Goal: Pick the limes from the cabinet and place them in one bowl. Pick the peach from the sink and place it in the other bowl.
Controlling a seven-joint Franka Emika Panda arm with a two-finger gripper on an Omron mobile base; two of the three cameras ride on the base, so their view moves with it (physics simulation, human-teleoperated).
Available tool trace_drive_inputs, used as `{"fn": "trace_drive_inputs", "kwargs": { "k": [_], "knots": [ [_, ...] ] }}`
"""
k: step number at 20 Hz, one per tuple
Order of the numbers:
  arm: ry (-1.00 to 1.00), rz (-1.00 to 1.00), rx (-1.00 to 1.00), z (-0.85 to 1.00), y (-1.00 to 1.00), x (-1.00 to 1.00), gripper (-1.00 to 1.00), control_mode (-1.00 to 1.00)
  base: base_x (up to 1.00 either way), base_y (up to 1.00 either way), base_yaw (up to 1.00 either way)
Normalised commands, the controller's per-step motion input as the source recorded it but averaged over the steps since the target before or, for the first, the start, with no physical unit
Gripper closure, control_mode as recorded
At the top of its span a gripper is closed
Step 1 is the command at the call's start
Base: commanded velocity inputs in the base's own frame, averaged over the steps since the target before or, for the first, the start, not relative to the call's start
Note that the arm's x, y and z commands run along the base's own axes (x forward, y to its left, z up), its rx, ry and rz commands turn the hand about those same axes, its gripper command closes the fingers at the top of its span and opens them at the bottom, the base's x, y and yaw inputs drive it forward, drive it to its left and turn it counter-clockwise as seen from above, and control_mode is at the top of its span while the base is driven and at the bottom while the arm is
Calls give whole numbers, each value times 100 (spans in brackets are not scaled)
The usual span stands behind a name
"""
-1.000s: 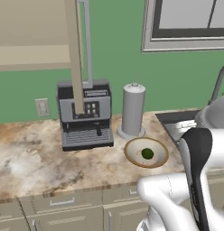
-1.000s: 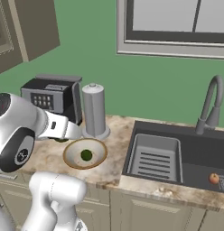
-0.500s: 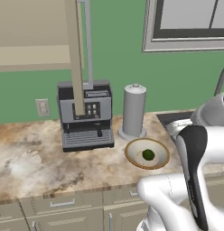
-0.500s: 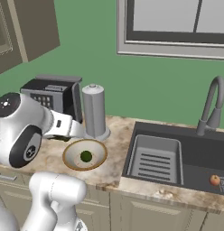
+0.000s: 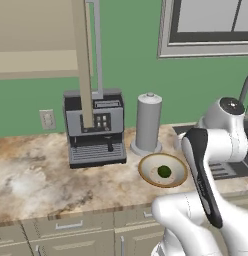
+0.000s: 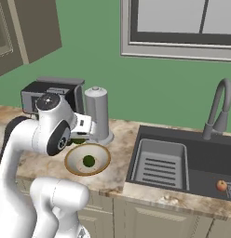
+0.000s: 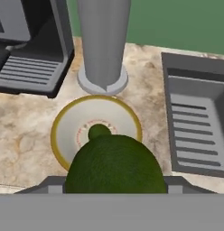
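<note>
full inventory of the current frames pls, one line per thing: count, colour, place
Small dark green lime: 1, lying in the bowl.
Second dark green lime: 1, large at the bottom of the hand view, above the bowl.
Shallow tan-rimmed bowl with pale inside: 1, on the counter before the canister.
Small orange-red peach: 1, in the sink's right end.
Dark grey sink: 1, right of the bowl, light grey rack inside.
Grey gooseneck faucet: 1, behind the sink.
Grey cylindrical canister: 1, behind the bowl.
Black and silver coffee machine: 1, left of the canister.
Beige wall cabinet: 1, upper left, door open.
White robot arm: 1, above the bowl.
</note>
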Motion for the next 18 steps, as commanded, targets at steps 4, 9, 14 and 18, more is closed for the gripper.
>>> {"fn": "trace_drive_inputs", "kwargs": {
  "k": [4, 9, 14, 18],
  "knots": [
    [11, 4, 0, -94, 10, 30, 100, -100, 0, 0, 0],
    [2, 3, 0, -95, 9, 14, 100, -100, 0, 0, 0],
    [5, 1, 0, -75, 5, 4, 100, -100, 0, 0, 0],
    [-1, 6, -4, -39, -1, 55, 100, -100, 0, 0, 0]
  ]
}}
